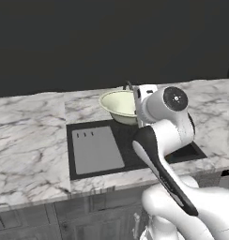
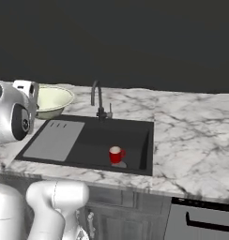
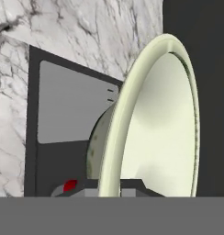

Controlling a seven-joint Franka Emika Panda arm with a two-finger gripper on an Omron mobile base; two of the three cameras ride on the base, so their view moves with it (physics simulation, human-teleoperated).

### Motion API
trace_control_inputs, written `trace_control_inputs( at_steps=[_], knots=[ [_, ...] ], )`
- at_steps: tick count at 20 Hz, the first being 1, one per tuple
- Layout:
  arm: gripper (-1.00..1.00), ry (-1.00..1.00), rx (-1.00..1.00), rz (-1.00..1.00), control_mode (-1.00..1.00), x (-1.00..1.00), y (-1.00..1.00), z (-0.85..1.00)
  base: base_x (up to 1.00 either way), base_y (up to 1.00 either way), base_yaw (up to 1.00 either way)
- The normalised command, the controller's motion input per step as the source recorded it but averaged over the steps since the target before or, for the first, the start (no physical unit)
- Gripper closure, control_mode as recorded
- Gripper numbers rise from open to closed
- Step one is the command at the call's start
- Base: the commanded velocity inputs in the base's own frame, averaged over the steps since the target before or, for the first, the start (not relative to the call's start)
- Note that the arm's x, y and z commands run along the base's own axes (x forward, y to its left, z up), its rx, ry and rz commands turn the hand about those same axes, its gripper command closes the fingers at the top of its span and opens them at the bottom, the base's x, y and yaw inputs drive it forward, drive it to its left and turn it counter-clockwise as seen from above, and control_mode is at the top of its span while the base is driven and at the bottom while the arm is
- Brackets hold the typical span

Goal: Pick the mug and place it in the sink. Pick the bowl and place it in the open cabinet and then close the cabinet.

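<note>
One rim pinch is all we've got on the bowl (image 3: pixel 150 124) right now, with the gripper (image 3: pixel 109 186) squeezed tight on its near edge, one finger inside and one outside. We'd guess the bowl is stiff, fairly light, glazed and slick, so a thin edge grip like this could let it swing or slip if the wrist turns fast; the rim is really the only place narrow enough to grab. From the base cameras the bowl (image 1: pixel 118 105) looks lifted just above the counter (image 1: pixel 27 122) at the back left corner of the sink (image 2: pixel 135 136), beside the faucet (image 2: pixel 98 101). Our arm is folded up close, elbow high, wrist reaching forward over the basin. The mug (image 2: pixel 116 154) already sits upright down in the sink.
</note>
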Motion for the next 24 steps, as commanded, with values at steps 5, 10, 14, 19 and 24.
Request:
trace_control_inputs(
  at_steps=[5,10,14,19,24],
  knots=[
    [1.0,0.0,0.0,0.0,1.0,0.0,0.0,0.0,-0.29,-0.41,-0.51],
    [1.0,0.0,0.0,0.0,1.0,0.0,0.0,0.0,-0.03,-0.23,-0.87],
    [1.0,0.0,0.0,0.0,1.0,0.0,0.0,0.0,0.0,0.0,-1.0],
    [1.0,0.0,0.0,0.0,1.0,0.0,0.0,0.0,0.0,0.0,-1.0],
    [1.0,0.0,0.0,0.0,1.0,0.0,0.0,0.0,0.0,0.0,-1.0]
  ],
)
